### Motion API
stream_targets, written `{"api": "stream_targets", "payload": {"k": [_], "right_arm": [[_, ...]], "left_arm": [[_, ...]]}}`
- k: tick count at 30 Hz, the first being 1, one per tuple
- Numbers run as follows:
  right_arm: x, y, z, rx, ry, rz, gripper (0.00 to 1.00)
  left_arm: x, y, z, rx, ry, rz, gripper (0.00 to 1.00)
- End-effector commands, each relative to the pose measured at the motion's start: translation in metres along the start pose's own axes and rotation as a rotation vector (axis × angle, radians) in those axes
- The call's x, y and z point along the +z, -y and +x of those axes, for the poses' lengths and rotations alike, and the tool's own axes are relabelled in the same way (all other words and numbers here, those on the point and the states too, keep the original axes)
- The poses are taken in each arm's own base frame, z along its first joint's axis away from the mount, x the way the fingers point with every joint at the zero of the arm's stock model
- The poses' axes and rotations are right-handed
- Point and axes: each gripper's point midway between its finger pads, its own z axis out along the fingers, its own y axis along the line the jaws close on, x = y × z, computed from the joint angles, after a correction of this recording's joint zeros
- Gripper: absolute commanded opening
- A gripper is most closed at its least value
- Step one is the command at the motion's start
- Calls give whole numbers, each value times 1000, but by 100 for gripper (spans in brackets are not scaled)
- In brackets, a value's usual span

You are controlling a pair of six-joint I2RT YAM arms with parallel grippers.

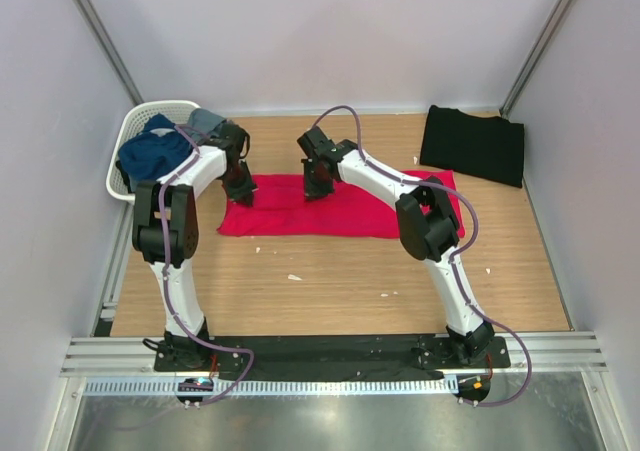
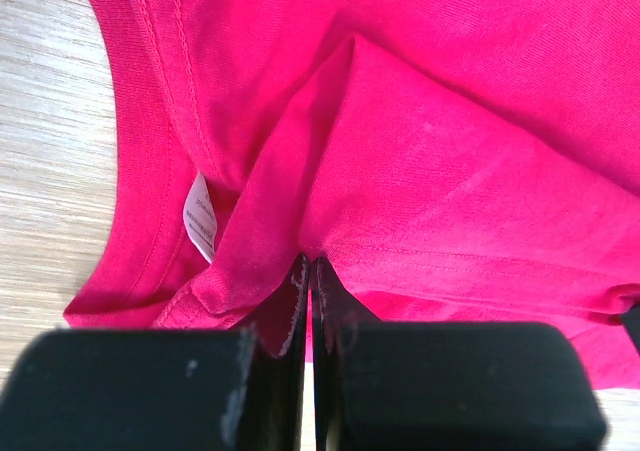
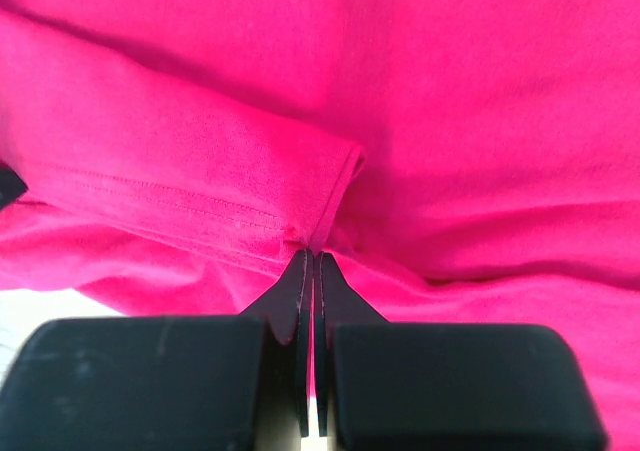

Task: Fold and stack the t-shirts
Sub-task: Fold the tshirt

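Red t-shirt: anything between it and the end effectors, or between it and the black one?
Nothing visible. The left end effector and right end effector are both shut on the red t-shirt; only bare table lies between it and the black t-shirt.

Bright, even light throughout; both wrist views show stitching close up.

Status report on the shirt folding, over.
Left pincer shut on red t-shirt fold. Right pincer shut on same shirt. Black t-shirt lies far right, apart. White basket stands far left.

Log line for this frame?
left claw: shut on red t-shirt | right claw: shut on red t-shirt | black t-shirt: far right, untouched
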Motion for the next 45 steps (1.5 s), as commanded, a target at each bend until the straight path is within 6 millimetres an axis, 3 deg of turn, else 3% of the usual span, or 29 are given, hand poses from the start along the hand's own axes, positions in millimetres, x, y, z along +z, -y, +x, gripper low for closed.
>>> {"api": "stream_targets", "payload": {"k": [1,9,12,14,17,18,22,25,26,28,30,32,34,36,39,40,41,45], "right_arm": [[-48,-20,-22,-9,50,-82,1],[-47,-17,-13,0,15,-79,1],[-44,-15,-11,-4,8,-65,11],[-45,-15,-13,-7,7,-61,23],[-56,-19,-23,-27,30,-65,37],[-57,-19,-25,-35,30,-67,41],[-79,-19,-43,-51,56,-73,53],[-100,-2,-66,-15,105,-78,62],[-102,17,-72,3,113,-50,64],[-115,38,-82,22,146,-13,74],[-115,80,-84,43,156,88,80],[-119,108,-80,53,155,150,87],[-122,138,-86,55,172,198,96],[-121,163,-80,19,152,218,98],[-118,180,-78,-79,175,228,98],[-117,185,-85,-175,199,218,99],[-113,187,-77,-232,179,195,99],[-105,199,-77,-386,174,125,100]], "left_arm": [[-16,1,-11,14,51,15,0],[-22,0,-10,26,50,16,0],[-20,-2,-7,31,38,7,0],[-22,-3,-5,40,31,3,4],[-34,-6,-11,61,58,-13,26],[-38,-6,-13,67,66,-15,40],[-69,6,-25,51,111,32,58],[-97,25,-36,-1,159,112,71],[-103,30,-37,-60,171,130,80],[-117,42,-39,-123,214,177,83],[-118,58,-35,-219,231,229,91],[-123,76,-26,-280,244,258,93],[-114,81,-21,-321,251,228,94],[-106,94,-12,-388,220,229,95],[-91,103,-7,-479,210,193,96],[-87,103,-6,-502,210,177,96],[-80,103,-6,-527,226,149,96],[-57,97,-1,-633,240,53,96]]}}
